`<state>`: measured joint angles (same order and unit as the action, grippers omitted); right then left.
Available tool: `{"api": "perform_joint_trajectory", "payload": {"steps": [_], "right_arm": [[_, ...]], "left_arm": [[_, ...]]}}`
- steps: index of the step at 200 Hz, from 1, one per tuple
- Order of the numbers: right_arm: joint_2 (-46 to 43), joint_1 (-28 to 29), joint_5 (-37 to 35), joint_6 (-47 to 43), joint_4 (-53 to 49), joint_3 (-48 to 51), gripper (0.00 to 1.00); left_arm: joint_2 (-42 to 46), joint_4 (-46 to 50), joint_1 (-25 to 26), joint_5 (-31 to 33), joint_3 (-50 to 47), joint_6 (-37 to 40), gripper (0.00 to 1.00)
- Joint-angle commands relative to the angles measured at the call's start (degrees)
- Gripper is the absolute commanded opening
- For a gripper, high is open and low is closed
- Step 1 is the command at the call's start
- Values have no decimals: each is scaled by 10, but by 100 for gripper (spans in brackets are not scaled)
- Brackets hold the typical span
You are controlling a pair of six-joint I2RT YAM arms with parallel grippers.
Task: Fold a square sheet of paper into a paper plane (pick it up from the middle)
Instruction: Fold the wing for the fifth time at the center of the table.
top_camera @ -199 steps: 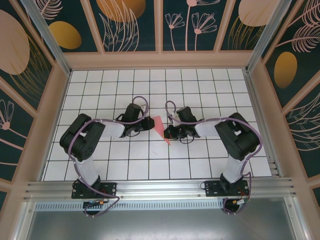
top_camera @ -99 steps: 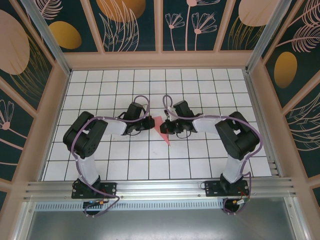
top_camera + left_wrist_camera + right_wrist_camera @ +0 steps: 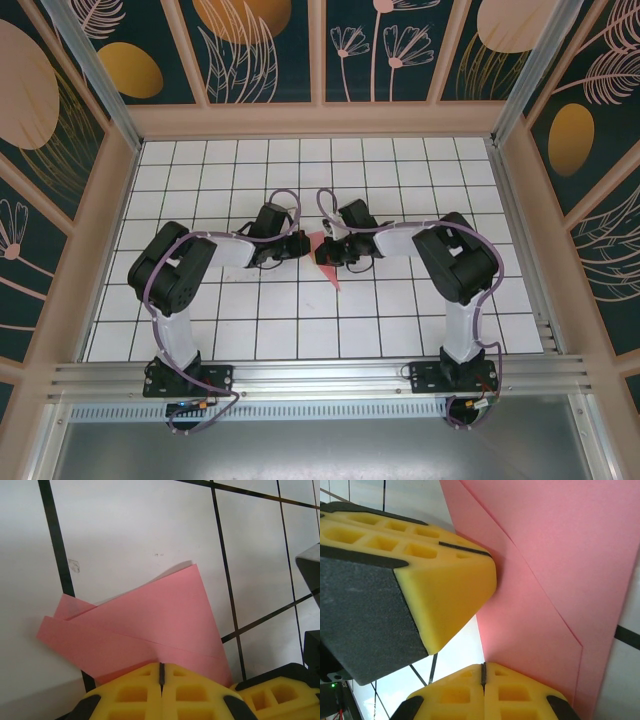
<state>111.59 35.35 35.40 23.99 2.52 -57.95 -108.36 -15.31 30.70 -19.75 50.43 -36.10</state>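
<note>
Nearest the bases, the white grid table (image 3: 380, 330) is carrying nothing but the two arms, both bending inward to the middle. The pink paper (image 3: 330, 274) is lying there, folded into a narrow layered wedge. Its sharp tip is pointing back toward the near edge and its long axis is running roughly near-to-far, tilted slightly.

The left claw (image 3: 300, 247) is sitting at the paper's left flank and the right claw (image 3: 322, 254) at its right flank, so the two are facing each other across the wedge. Neither is clearly nearer, as both are at the sheet.

In the left wrist view, the left claw (image 3: 161, 680) is showing its pads shut flush, with the paper (image 3: 165, 615) fanning out just ahead of the tips. Whether an edge is being pinched or only pressed, can't tell.

In the right wrist view, the right claw (image 3: 483, 690) is likewise closed pad to pad, its tips overlapping the paper (image 3: 555, 555), with the left claw's pad close beside.

Judgement: the next fold is depending on working across that long axis, one claw pinning while the other turns a flap.
</note>
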Motion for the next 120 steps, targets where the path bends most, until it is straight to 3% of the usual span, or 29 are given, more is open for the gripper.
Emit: {"api": "perform_joint_trajectory", "payload": {"steps": [1,87,120], "right_arm": [[-10,5,-16,-18,-31,26,0],[-147,14,10,-37,-52,197,0],[-196,11,-9,-51,-78,212,0]], "left_arm": [[-36,71,1,59,2,4,7],[-50,96,2,82,11,-5,6],[-48,107,2,76,27,-4,7]]}}
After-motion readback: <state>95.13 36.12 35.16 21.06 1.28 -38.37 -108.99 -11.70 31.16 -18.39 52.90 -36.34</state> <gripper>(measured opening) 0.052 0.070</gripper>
